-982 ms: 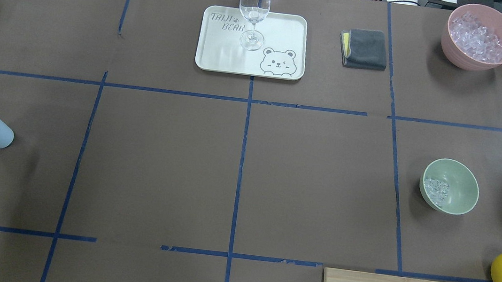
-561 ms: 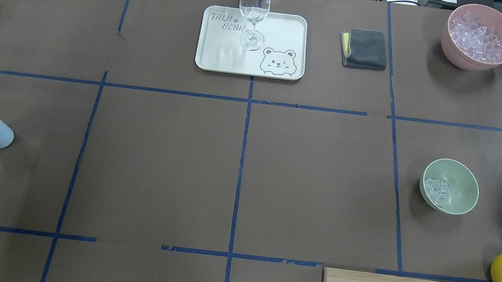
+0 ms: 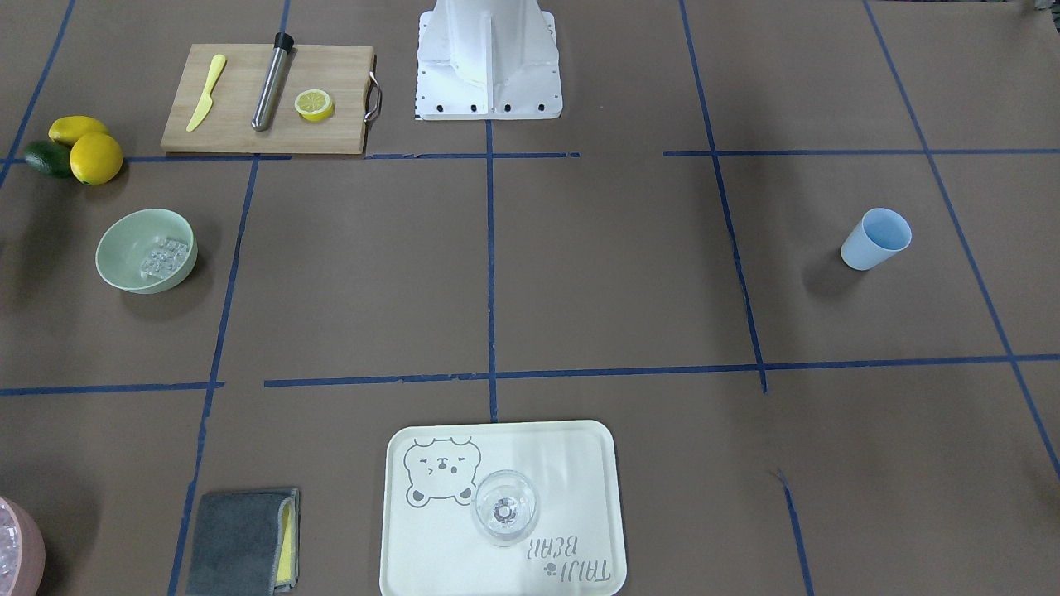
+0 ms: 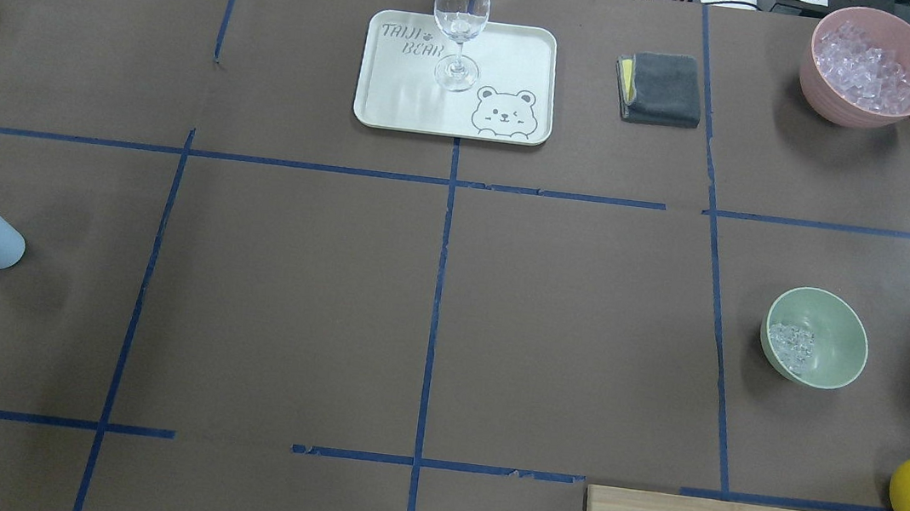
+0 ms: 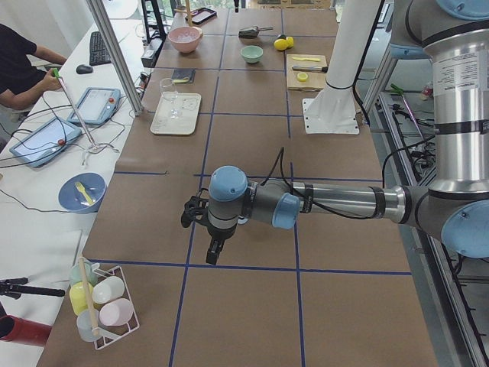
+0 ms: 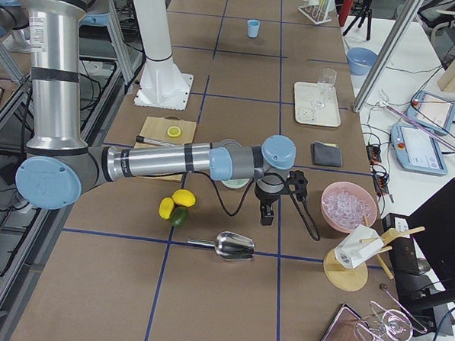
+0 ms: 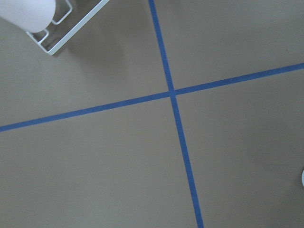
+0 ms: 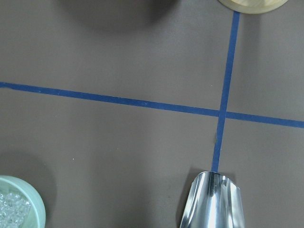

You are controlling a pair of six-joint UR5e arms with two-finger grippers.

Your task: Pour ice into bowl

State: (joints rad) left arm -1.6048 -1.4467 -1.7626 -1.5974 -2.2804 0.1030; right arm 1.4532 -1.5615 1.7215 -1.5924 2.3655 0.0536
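Brown-papered counter [image 4: 286, 313] spreads wide. Right arm [image 6: 174, 162] hangs near the bowl [image 4: 840, 334], left arm [image 5: 336, 202] well apart from it; whether either's jaws are apart, I cannot tell. Ice [image 4: 791, 339] lies inside; a careless swing could tip it.

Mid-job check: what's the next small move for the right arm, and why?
Probably just lift the right gripper clear and stop. The ice already lies in the bowl, and the scoop lies on the table, looking empty.
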